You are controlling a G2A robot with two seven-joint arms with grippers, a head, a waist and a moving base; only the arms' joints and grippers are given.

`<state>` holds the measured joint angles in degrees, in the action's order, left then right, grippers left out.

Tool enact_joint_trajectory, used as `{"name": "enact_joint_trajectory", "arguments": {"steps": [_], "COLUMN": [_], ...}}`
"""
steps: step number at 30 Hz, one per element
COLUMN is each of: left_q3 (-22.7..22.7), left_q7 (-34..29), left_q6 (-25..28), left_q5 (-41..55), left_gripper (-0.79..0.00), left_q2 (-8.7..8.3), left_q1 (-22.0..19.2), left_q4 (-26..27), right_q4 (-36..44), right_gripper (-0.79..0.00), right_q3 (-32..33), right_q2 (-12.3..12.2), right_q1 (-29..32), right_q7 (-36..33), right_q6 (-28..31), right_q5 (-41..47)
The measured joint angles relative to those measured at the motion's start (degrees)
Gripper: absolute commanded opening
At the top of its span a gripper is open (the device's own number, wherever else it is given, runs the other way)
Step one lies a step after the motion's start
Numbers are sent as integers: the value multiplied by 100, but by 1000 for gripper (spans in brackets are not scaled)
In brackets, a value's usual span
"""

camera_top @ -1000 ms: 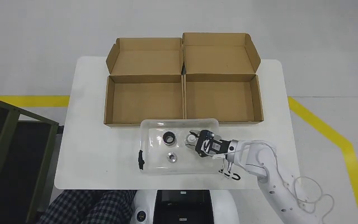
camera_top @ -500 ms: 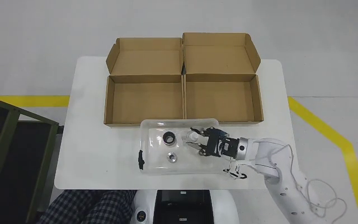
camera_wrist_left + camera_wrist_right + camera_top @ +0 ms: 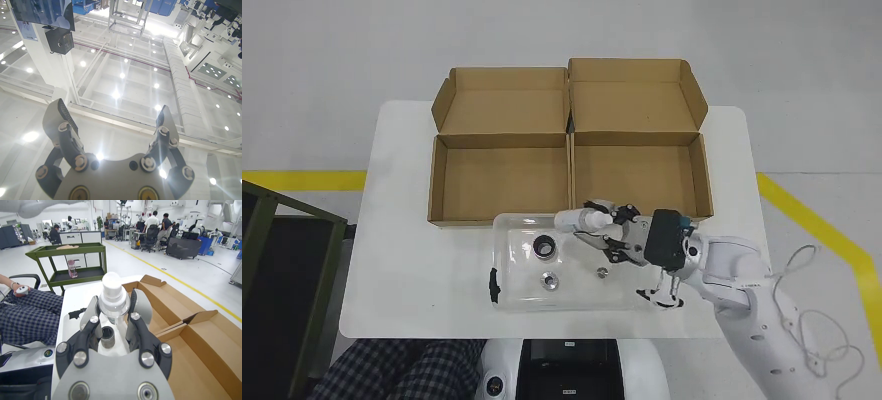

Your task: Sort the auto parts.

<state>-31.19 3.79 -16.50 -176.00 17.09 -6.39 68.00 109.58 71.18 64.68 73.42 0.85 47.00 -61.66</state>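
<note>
- white stepped plastic part (image 3: 113,294) is clamped in the right gripper (image 3: 114,306), fingers pressed on its wide clear collar, wide body sticking out past the tips
- it's held over the far edge of the clear plastic tray (image 3: 512,222), right half
- in the tray: a dark metal sleeve (image 3: 544,244) near the far edge, a small metal ring (image 3: 550,280) and a smaller bit (image 3: 602,270) (can't tell what) toward the near edge
- tray sits at the table (image 3: 402,250) near edge, just in front of two open cardboard boxes, left box (image 3: 500,182) and right box (image 3: 642,180)
- left gripper (image 3: 112,113) is spread wide, holding nothing, pointing at the ceiling
</note>
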Motion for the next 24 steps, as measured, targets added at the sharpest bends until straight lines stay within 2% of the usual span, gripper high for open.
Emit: {"name": "enact_joint_trajectory", "arguments": {"steps": [13, 24], "left_q3": [0, 0], "left_q7": [0, 0], "left_q6": [0, 0], "left_q5": [0, 0], "left_gripper": [0, 0], "left_q2": [0, 0], "left_q1": [0, 0], "left_q4": [0, 0], "right_q4": [155, 362], "right_gripper": [-785, -785], "right_q3": [-1, 162], "right_q2": [80, 99], "right_q1": [-285, -360], "right_q7": [867, 995], "right_q6": [-218, -400], "right_q5": [778, 804]}}
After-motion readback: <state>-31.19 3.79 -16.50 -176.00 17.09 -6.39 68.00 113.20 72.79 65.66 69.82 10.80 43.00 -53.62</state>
